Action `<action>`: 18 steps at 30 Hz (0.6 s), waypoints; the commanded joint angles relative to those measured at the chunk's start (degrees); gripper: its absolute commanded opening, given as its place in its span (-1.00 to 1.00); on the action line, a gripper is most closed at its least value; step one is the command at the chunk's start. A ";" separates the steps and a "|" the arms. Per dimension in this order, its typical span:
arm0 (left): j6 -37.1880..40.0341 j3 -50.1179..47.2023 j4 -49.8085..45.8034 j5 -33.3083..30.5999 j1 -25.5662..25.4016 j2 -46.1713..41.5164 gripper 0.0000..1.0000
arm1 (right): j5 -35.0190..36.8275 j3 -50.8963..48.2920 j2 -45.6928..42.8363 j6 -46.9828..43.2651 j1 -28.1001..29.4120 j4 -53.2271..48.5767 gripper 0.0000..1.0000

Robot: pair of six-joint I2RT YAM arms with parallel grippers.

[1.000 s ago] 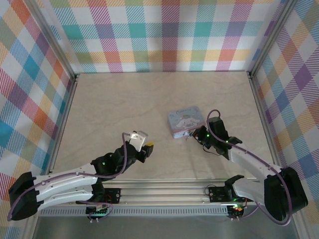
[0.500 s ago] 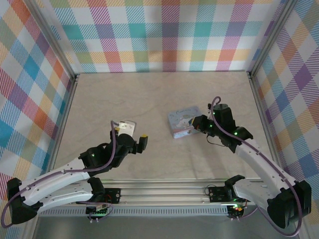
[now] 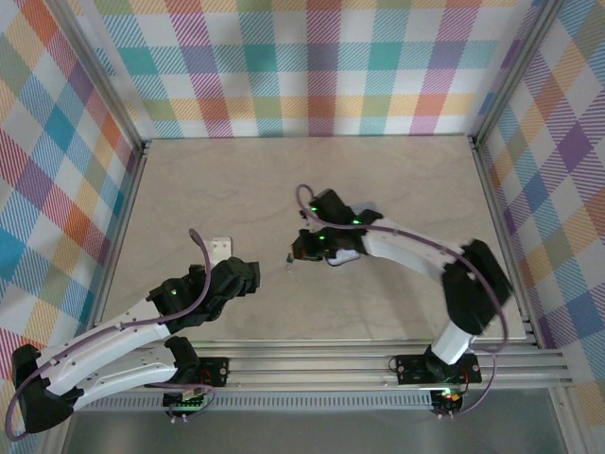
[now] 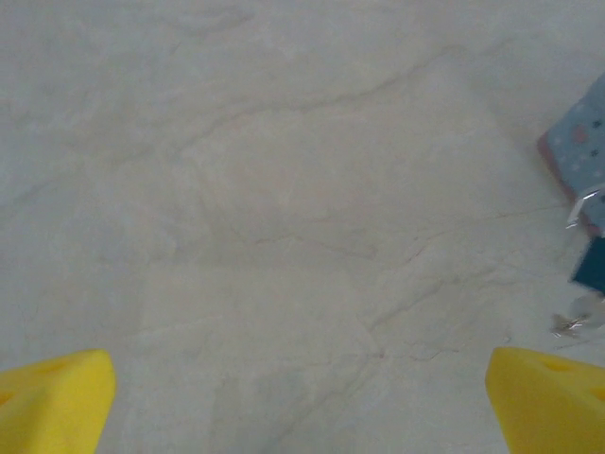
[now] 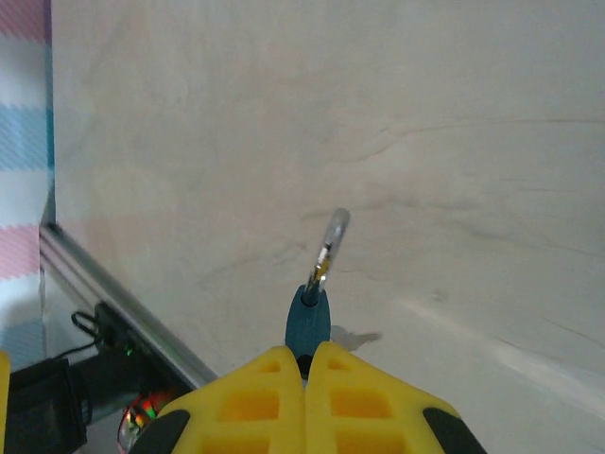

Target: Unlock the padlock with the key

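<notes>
Right wrist view: the right tool [image 5: 304, 357] is clamped on the padlock [image 5: 308, 320] over the table [image 5: 425, 142], gripping only the teal body, with the shackle pointing away. So slim a hold could let it twist or slip under any push. The left tool [image 4: 302, 397] stands wide, holding nothing, so no key is ready.

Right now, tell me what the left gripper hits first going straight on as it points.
Probably bare table; nothing lies between the open left gripper and it, and the tin sits off to the side.
</notes>
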 commanded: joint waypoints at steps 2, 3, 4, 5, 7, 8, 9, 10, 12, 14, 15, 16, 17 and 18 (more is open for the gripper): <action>-8.85 -3.76 -3.48 1.90 0.88 -2.21 1.00 | -8.04 8.33 9.02 -3.12 1.22 -2.53 -1.00; -9.63 -4.58 -3.43 2.23 0.87 -2.97 1.00 | -7.69 9.77 10.59 -3.59 1.21 -3.10 -1.00; -10.21 -5.44 -3.25 2.49 0.87 -3.61 1.00 | -7.20 11.19 11.91 -4.22 1.23 -3.75 -1.00; -10.56 -6.02 -3.15 2.68 0.87 -4.16 1.00 | -6.89 12.39 13.12 -4.72 1.23 -4.41 -0.99; -10.96 -7.36 -2.94 2.76 0.87 -5.38 1.00 | -5.85 15.09 15.48 -5.91 1.20 -6.71 -0.87; -11.02 -7.71 -2.85 2.77 0.87 -5.74 1.00 | -5.34 16.20 16.23 -6.37 1.24 -7.90 -0.72; -11.00 -8.01 -2.77 2.79 0.87 -6.13 1.00 | -4.44 17.29 16.72 -6.84 1.19 -9.30 -0.54; -10.73 -8.15 -2.69 2.79 0.87 -6.41 1.00 | -3.47 17.98 16.57 -7.43 1.23 -10.26 -0.33; -9.20 -8.06 -2.14 3.29 0.95 -6.67 1.00 | -1.36 18.57 15.01 -8.80 1.17 -11.47 -0.05; -6.03 -7.84 -0.19 5.10 1.11 -6.66 1.00 | 1.42 18.77 12.03 -10.83 1.07 -12.36 0.05; -4.39 -7.76 1.15 6.26 1.49 -6.59 1.00 | 2.58 18.78 10.65 -11.87 1.00 -12.72 0.06; -2.93 -7.52 2.55 7.39 2.22 -6.43 1.00 | 3.84 18.78 8.80 -13.25 0.62 -13.23 0.08; -1.49 -7.20 3.91 8.98 3.40 -6.17 1.00 | 5.02 18.54 7.16 -14.26 0.27 -13.60 0.12; 0.12 -6.72 5.05 10.24 4.76 -5.82 1.00 | 6.54 17.89 4.91 -15.45 -0.33 -13.76 0.17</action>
